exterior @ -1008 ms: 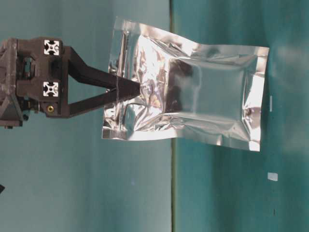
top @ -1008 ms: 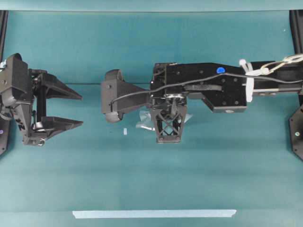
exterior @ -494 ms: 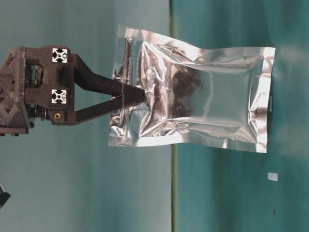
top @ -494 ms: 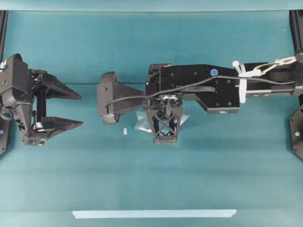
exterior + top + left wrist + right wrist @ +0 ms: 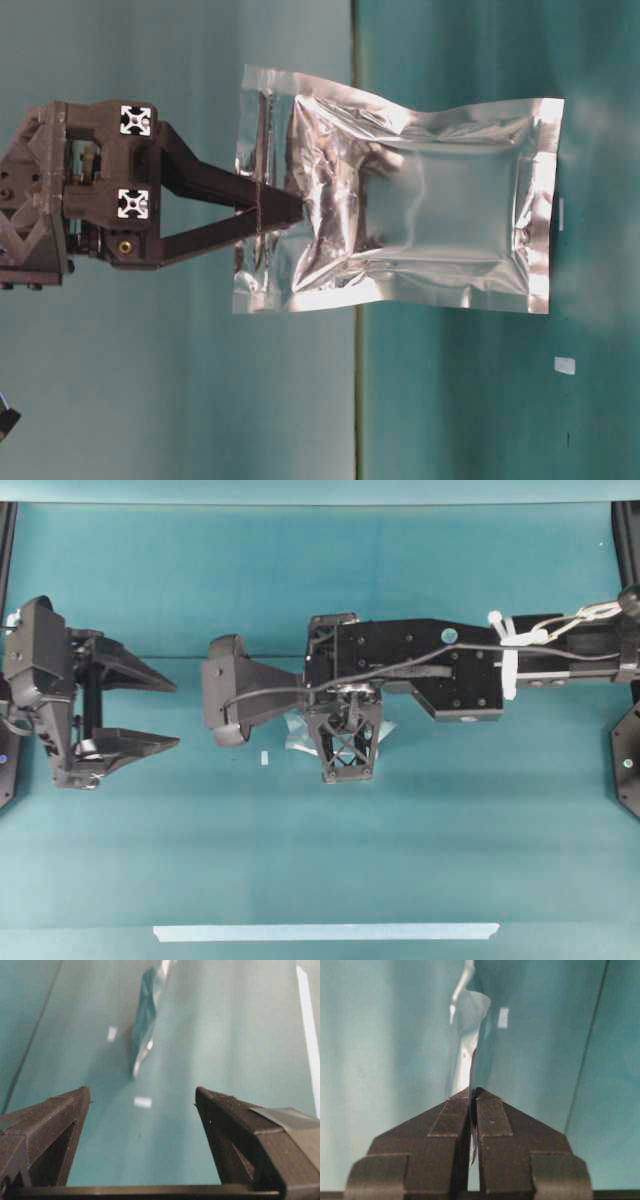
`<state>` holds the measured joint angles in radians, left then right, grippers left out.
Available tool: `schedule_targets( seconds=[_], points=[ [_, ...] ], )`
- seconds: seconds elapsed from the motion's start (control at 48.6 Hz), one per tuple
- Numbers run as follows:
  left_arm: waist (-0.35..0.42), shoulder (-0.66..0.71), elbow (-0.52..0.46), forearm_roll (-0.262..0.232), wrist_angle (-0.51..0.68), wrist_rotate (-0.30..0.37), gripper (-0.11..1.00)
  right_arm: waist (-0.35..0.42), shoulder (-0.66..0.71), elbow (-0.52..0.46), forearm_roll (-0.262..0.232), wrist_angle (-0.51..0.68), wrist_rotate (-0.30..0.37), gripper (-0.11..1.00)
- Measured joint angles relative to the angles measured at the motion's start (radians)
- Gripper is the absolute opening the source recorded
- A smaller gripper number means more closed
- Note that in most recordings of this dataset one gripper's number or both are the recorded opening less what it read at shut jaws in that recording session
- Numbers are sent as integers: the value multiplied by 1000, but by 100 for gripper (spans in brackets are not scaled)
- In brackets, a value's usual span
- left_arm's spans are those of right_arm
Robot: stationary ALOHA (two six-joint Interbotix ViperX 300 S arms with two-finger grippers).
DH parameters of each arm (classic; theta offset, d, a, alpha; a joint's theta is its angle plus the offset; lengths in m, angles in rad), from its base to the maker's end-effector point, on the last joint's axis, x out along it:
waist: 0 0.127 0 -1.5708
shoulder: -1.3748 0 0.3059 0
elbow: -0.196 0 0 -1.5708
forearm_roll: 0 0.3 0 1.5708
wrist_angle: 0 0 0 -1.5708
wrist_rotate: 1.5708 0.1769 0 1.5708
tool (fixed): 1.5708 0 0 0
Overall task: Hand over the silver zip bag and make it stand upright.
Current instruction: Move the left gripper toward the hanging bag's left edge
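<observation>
The right claw point(image 5: 285, 208) is clamped on the silver zip bag point(image 5: 420, 225), its two tips pinched together on the flat sealed band at one end, so the pouch hangs in the air over the middle of the teal counter point(image 5: 330, 850). From overhead only slivers of foil show under the right arm. The left claw point(image 5: 170, 710) waits at the far left with its tips wide apart and nothing between them, well apart from the bag; its wrist view sees the pouch edge-on ahead.

The main risk, as I judge it, lies in the grip: it bites a narrow strip of slick foil, and a sudden move could let the bag slide out or swing. The bag also presents only a thin edge to the left claw, so a slightly off approach could miss it or crumple the puffed middle. A creased bottom edge would make it hard to stand up.

The pouch is rectangular, mirror-bright and crinkled, wrinkled most near the pinch and smoother across its puffed centre, with flat seams all round. A small white tape scrap point(image 5: 264, 758) lies on the counter just beside the bag, and a long pale tape strip point(image 5: 325, 932) runs along the near edge.
</observation>
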<state>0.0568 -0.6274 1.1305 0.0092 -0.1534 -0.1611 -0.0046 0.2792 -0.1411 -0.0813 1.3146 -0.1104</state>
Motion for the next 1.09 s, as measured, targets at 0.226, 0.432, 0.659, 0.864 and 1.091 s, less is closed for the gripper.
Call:
schedule_targets(
  seconds=[0.226,0.432,0.659,0.864,1.091],
  points=[
    [0,130,8,0,-193,-5,92,8,5,0,0,-5,-11,4],
    [0,268,-14,0,-328,-8,93,8,6,-2,0,-9,-14,4],
    [-3,405,-58,0,-417,-26,93,8,5,-2,0,-11,-14,4],
    [-11,529,-87,-2,-543,-55,94,11,6,-2,0,-11,-14,4],
    [-11,641,-124,0,-606,-69,94,20,5,0,0,-18,-14,4]
  ],
)
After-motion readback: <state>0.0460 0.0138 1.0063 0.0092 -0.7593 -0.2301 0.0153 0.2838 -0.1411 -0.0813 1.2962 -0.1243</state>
